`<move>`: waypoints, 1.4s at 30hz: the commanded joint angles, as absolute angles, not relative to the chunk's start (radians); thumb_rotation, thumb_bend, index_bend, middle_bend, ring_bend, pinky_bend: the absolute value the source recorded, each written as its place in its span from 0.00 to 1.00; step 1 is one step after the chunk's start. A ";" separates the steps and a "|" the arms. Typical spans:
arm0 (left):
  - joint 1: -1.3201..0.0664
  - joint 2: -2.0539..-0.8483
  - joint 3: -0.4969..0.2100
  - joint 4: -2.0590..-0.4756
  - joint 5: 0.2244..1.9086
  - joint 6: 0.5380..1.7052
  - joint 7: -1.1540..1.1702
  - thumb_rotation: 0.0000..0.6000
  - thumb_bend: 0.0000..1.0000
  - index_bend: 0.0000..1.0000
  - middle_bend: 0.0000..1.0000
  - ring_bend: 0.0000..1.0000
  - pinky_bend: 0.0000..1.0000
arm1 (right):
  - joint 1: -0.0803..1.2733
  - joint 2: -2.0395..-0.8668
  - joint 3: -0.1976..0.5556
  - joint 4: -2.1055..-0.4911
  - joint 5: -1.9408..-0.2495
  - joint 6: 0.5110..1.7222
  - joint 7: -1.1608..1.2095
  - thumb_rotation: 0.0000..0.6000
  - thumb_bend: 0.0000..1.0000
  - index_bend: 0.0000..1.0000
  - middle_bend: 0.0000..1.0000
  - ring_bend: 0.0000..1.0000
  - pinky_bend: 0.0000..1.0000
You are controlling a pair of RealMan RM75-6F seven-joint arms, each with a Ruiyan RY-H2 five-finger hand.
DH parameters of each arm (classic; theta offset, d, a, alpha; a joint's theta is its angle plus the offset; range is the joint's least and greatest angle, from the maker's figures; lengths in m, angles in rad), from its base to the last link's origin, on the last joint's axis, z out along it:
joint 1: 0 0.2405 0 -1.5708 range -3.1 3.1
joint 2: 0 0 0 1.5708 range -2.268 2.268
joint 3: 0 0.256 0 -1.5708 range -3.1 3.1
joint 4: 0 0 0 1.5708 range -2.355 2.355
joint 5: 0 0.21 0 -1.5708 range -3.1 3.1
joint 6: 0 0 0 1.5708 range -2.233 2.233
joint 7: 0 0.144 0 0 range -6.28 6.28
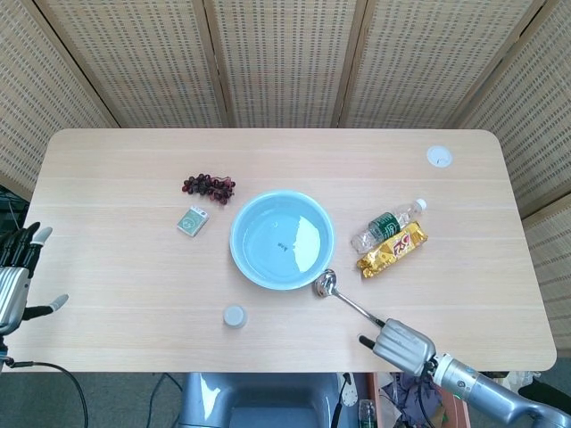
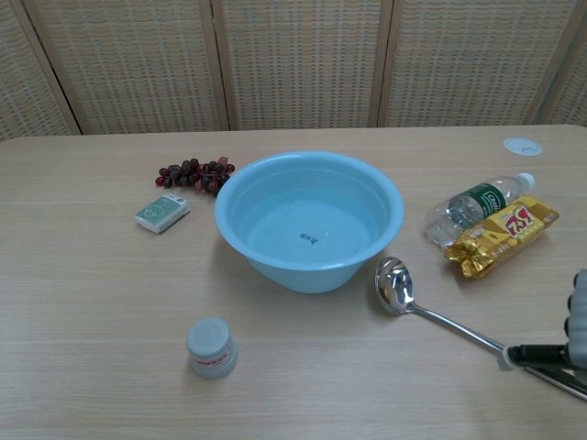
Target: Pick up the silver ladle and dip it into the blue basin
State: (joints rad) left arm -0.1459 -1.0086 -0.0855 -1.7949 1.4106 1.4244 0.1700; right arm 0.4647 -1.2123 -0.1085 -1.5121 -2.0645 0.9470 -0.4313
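The right hand [image 1: 403,346] covers the silver ladle's [image 1: 340,294] dark handle, its fingers' grip unclear, beside the blue basin [image 1: 282,239] on the desk [image 1: 125,169].

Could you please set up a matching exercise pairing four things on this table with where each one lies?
Things:
1. grapes
2. ladle
3. bottle
4. jar

Places:
A. lying against the gold packet
B. near the table's front edge, front-left of the basin
C. bowl end beside the basin's front-right rim, handle under the right robot hand
D. behind the small green box

Pairs: 1-D, 2-C, 3-A, 4-B
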 commanded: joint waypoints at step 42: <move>-0.157 -1.017 -0.079 -1.790 1.410 1.417 0.173 1.00 0.00 0.00 0.00 0.00 0.00 | 0.599 -1.261 0.013 -1.631 -0.974 0.738 -0.827 1.00 0.72 0.32 0.98 0.95 1.00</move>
State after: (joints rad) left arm -0.1572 -1.0171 -0.0785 -1.7902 1.4096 1.4165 0.1726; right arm 0.5907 -1.2604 0.0098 -1.6207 -0.9799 0.7192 -0.8309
